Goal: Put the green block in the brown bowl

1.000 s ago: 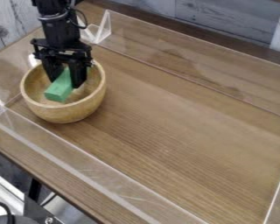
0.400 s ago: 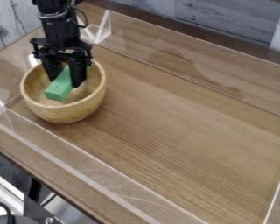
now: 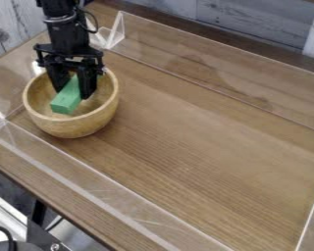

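The brown bowl point(image 3: 99, 117) sits at the left of the wooden table, round with thick light walls. Inside it the green block point(image 3: 68, 98) stands tilted, its upper end between the black fingers of my gripper point(image 3: 72, 81). The gripper reaches straight down into the bowl from above and is shut on the block. The block's lower end is at or near the bowl's floor; whether it touches I cannot tell.
A clear acrylic wall point(image 3: 146, 211) borders the wooden table top point(image 3: 199, 127) along the front and sides. A clear plastic stand point(image 3: 113, 35) rises behind the bowl. Grey planks form the backdrop.
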You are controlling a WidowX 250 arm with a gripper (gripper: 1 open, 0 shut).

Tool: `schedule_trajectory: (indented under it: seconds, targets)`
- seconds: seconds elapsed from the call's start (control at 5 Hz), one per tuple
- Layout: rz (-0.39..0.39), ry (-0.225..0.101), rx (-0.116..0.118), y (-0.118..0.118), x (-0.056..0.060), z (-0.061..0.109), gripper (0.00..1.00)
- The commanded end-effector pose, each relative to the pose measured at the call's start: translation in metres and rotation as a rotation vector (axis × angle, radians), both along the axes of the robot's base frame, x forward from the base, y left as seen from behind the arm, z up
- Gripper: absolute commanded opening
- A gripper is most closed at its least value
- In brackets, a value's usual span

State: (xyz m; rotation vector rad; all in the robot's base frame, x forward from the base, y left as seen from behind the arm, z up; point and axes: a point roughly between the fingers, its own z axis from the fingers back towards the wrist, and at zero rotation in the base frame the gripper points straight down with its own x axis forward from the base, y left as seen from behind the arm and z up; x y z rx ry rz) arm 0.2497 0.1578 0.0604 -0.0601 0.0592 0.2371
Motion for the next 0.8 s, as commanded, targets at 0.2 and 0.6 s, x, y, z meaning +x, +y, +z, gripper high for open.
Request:
schedule_trajectory:
  seconds: [0.2,0.6]
  targets:
    - [0.003,-0.044,0.033,0.0046,0.0118,0.0158,0.00]
    - [0.010,-0.035,0.033,0.0035,0.0126,0.0144,0.00]
